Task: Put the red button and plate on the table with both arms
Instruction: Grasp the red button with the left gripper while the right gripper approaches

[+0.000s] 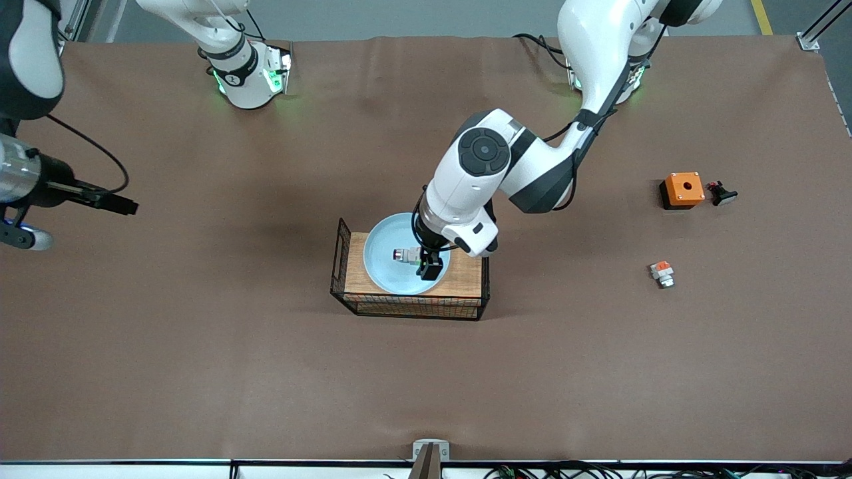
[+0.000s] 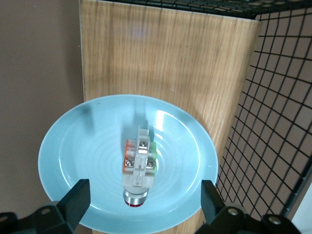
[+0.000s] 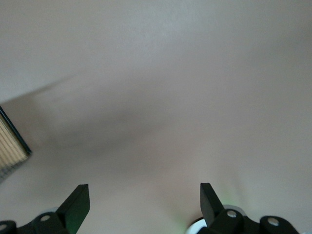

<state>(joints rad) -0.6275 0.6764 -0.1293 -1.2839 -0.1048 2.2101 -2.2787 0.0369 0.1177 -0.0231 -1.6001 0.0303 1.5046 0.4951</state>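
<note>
The pale-blue plate (image 1: 383,266) sits on the small wooden-topped wire rack (image 1: 462,279) in the middle of the table (image 1: 200,366). The red button (image 1: 406,255) lies on its side in the middle of the plate. My left gripper (image 1: 429,266) hangs open just over the plate, beside the button. In the left wrist view the plate (image 2: 73,146) holds the button (image 2: 139,165), and my left gripper (image 2: 144,191) stands open with a finger on either side of the red cap end, not touching it. My right gripper (image 1: 123,206) is open and empty over bare table at the right arm's end; the right wrist view shows it (image 3: 144,192) open.
The rack has black mesh sides (image 2: 273,122) and a raised wire handle (image 1: 342,246) at one end. An orange box (image 1: 683,189), a small black part (image 1: 721,193) and a small part with an orange-red block (image 1: 662,273) lie toward the left arm's end.
</note>
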